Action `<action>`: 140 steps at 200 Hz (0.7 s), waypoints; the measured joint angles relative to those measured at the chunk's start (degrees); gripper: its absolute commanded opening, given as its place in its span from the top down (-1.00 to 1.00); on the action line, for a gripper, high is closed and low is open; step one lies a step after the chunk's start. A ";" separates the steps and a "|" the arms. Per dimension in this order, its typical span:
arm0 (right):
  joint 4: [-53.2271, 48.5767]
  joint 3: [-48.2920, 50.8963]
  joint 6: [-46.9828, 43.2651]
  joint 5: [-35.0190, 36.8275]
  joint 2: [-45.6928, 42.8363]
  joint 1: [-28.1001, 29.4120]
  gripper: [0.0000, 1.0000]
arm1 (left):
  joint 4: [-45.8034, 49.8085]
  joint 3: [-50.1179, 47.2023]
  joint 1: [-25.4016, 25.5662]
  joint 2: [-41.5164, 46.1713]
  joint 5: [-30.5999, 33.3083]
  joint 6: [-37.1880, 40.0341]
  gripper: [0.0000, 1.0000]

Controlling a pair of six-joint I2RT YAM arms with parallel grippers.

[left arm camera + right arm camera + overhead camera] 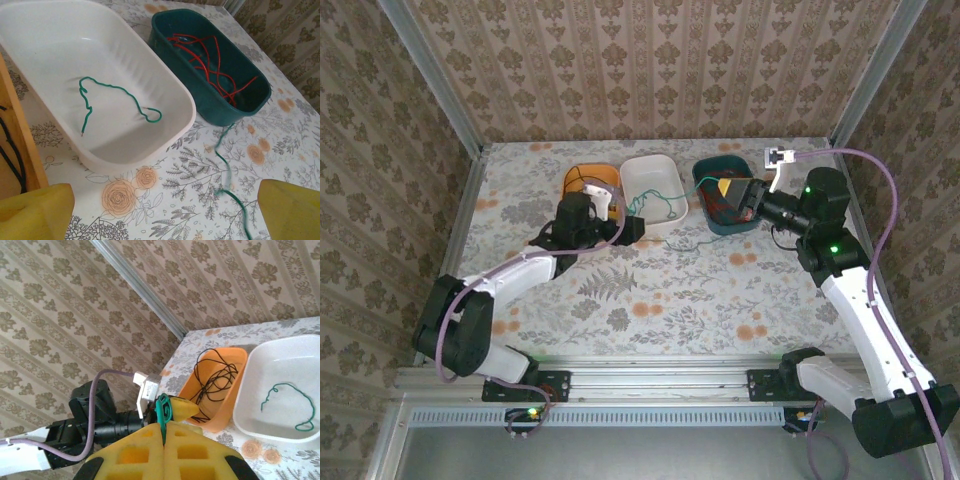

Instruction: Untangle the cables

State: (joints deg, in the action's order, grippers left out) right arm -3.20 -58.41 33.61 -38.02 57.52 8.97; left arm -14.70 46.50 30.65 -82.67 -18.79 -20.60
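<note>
My right gripper [164,429] is shut on a green cable [162,412], whose curled end sticks up above the yellow pads. In the top view this gripper [735,195] hovers over the teal tray [703,180]. The held green cable [226,167] hangs blurred over the table in front of the teal tray [215,107], which holds red cables [210,65]. A second green cable [120,95] lies in the white tray [165,135]. Black cables [215,375] lie in the orange tray [227,412]. My left gripper [165,222] is open above the tablecloth, with nothing between its fingers [35,215].
The three trays stand side by side at the back of the floral table [650,290], orange [578,176], white [655,170], then teal. Patterned walls close in the back and both sides. The left arm [100,415] reaches in beside the orange tray.
</note>
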 measured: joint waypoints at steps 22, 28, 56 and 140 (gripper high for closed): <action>1.11 0.02 1.20 -1.42 0.44 0.00 1.00 | -1.86 0.02 0.00 0.37 -0.13 -0.37 -0.85; 1.57 0.04 1.49 -1.70 0.66 0.00 1.00 | -2.29 0.00 0.00 0.44 -0.39 -0.42 -0.79; 3.23 0.44 3.13 -3.21 1.60 -0.33 1.00 | -3.54 0.04 0.00 0.44 -1.88 -0.83 -0.18; 3.06 0.94 4.11 4.55 4.81 -1.92 1.00 | -2.10 -0.94 -0.02 2.73 9.31 -3.04 -0.61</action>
State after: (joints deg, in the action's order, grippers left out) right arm -0.14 -57.47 37.71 -33.47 62.33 7.05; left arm -16.80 45.56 30.63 -79.94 -9.47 -23.64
